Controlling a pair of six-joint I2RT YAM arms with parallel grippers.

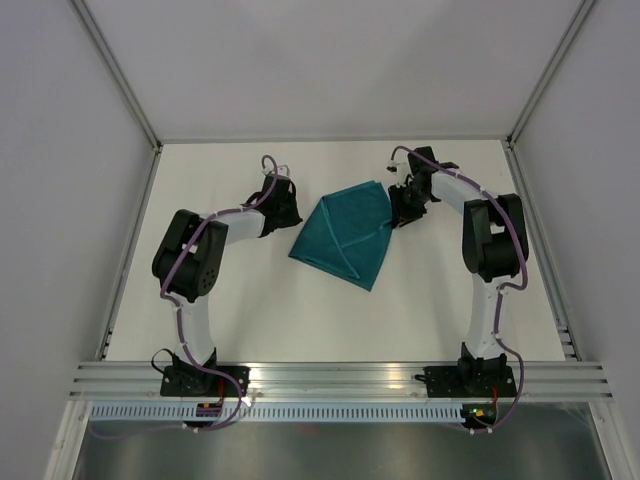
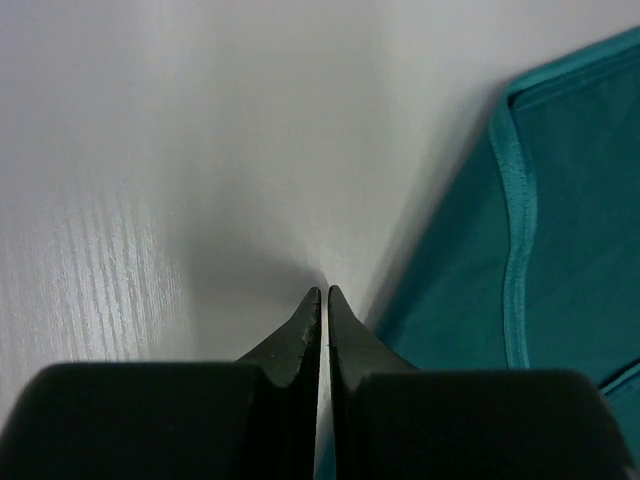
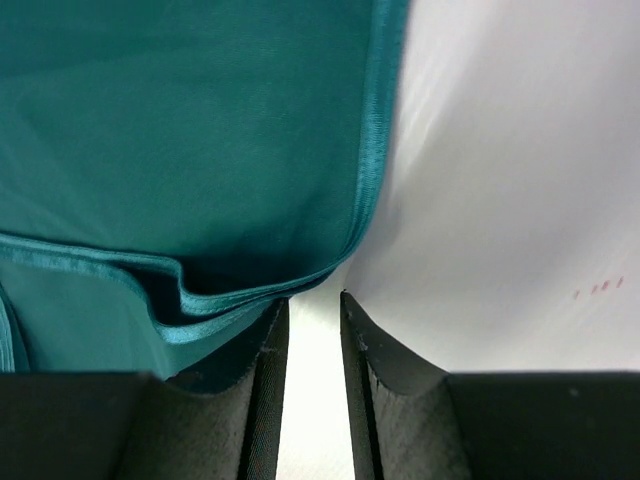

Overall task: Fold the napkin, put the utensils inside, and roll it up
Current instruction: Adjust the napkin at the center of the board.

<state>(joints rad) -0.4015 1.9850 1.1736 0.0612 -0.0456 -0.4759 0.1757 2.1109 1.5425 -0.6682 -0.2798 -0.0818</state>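
**On the white table: folded napkin between two low claws**

At the middle of the table [image 1: 250, 300] I see the napkin [image 1: 343, 238] lying flat, folded into a lopsided four-cornered shape. One point is toward the far side and another toward the arm bases. A crease runs slantwise across its top layer. The cloth is teal with a slight sheen.

The left gripper [image 1: 287, 207] sits low over the bare tabletop just beside the napkin's left edge. From its wrist camera the two dark fingers [image 2: 290, 350] are pressed together. Only a hairline of light shows between them, and I see nothing pinched there. The hemmed cloth edge runs up the right side of that view, close to the fingertips. I cannot tell whether it touches them.

The right gripper [image 1: 403, 210] is down at the napkin's far right corner. Its wrist camera shows the fingers [image 3: 250, 400] standing a narrow gap apart, with white table visible in the gap, so this claw is slightly open and holds nothing. Stacked hems of the folded layers curl right at the tip of the finger on the left of that view. The cloth fills the upper left of the picture, and plain tabletop fills the right.

Both arms are bent at the elbow and reach inward toward the cloth from opposite sides.
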